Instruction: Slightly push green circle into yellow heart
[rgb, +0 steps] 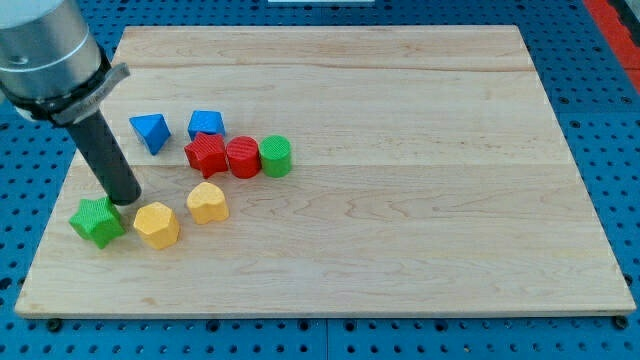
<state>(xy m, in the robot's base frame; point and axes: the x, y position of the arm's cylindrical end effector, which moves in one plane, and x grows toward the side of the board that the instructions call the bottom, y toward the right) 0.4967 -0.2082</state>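
Note:
The green circle (275, 156) stands right of centre-left, touching a red block (243, 158) on its left. The yellow heart (207, 202) lies below and to the left of it, apart from it. My tip (125, 199) rests on the board at the left, just above the green star (97, 220) and left of the yellow hexagon (157, 224). The tip is far left of the green circle and about two block widths left of the yellow heart.
A red star (206, 154) sits left of the red block. A blue triangle (150, 131) and a blue block (206, 125) lie above them. The wooden board (420, 200) is ringed by blue pegboard.

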